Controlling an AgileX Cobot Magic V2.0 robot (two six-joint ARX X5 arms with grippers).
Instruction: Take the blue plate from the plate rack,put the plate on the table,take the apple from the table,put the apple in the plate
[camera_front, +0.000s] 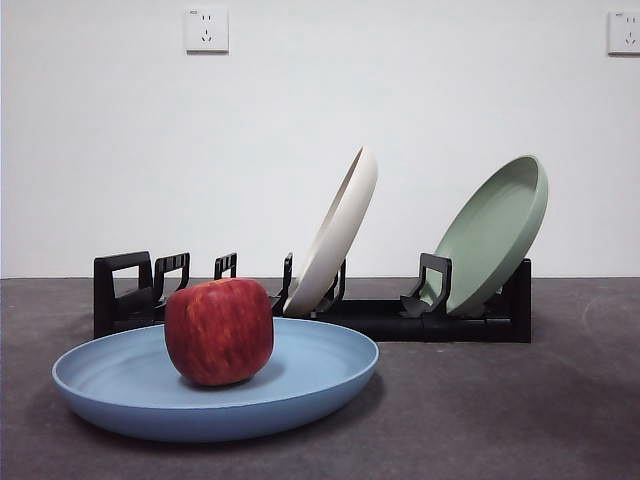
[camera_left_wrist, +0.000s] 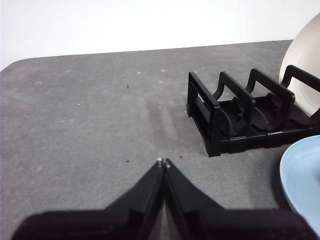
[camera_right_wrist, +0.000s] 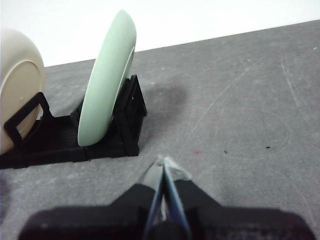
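The blue plate (camera_front: 215, 385) lies flat on the dark grey table (camera_front: 500, 410) in front of the plate rack (camera_front: 400, 315). The dark red apple (camera_front: 219, 331) stands in the plate, at about its middle. An edge of the blue plate shows in the left wrist view (camera_left_wrist: 302, 185), next to the rack's empty end (camera_left_wrist: 235, 115). My left gripper (camera_left_wrist: 163, 161) is shut and empty, low over bare table beside that end. My right gripper (camera_right_wrist: 164, 161) is shut and empty, over the table near the rack's other end (camera_right_wrist: 100, 140). Neither arm shows in the front view.
A cream-white plate (camera_front: 335, 235) leans in the rack's middle slots, and a pale sage-green plate (camera_front: 495, 235) leans at its right end. Both show in the right wrist view, the cream one (camera_right_wrist: 17, 85) and the green one (camera_right_wrist: 107, 80). A white wall stands behind the table.
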